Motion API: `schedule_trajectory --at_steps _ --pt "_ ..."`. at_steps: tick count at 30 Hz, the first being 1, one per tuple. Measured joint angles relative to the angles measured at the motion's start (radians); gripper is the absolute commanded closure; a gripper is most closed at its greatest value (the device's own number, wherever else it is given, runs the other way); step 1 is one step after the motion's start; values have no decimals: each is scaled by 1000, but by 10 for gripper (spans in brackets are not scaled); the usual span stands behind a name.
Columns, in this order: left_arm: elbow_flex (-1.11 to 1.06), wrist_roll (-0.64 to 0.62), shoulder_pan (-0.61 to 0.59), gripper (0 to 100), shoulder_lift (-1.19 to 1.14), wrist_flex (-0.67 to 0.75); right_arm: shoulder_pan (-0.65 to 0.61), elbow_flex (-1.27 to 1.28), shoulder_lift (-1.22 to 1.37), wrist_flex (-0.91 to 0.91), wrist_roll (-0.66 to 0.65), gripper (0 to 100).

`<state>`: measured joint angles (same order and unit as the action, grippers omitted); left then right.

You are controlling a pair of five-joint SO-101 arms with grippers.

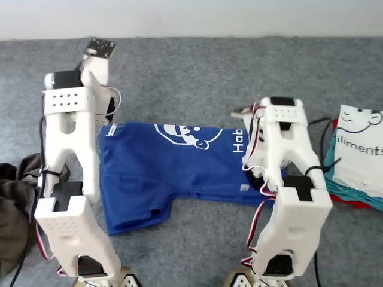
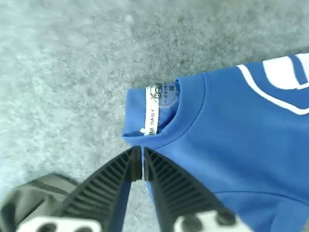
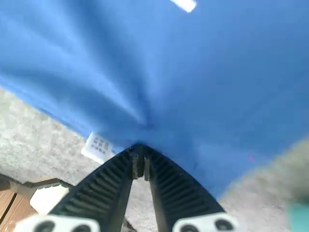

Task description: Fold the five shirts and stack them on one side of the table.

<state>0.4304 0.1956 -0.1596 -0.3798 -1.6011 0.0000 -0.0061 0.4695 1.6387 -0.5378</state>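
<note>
My left gripper is clenched, jaws pressed together on nothing above the edge of the blue shirt, just beside its collar. I judge that edge to be free, as no pucker shows there. My right gripper is clamped on the same shirt at the other end, near the hem. Creases fan out from the bite, so that hold is sure, and a small care tag sits just beside it. Holding both ends, I think, would let me keep the cloth taut for a fold along its length. The shirt lies sideways in the middle of the table, between my arms, with the collar toward the left arm and one sleeve sticking out toward my bases.

Counting: one blue shirt in my grip. On the right side of the table is a pile of three, white shirt on top with a teal shirt and a red shirt edging out beneath; I take that as the stack side. By my left base one olive garment lies bunched, not yet folded. That makes five
</note>
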Motion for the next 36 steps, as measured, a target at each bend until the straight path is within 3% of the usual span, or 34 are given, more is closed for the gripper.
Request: schedule_trajectory --at_steps 8,14,22,29,36 --pt "48 0 -146 984 192 -84 5 41 -9 34 2 990" --pt "49 0 -285 984 379 -132 -52 0 -210 97 2 990" --pt "34 23 -512 982 514 -133 -385 0 -387 103 2 984" --pt "-110 84 -638 981 634 -133 -732 0 -325 21 69 738" --pt "-318 192 -683 981 835 -133 -967 -97 -132 -40 124 726"
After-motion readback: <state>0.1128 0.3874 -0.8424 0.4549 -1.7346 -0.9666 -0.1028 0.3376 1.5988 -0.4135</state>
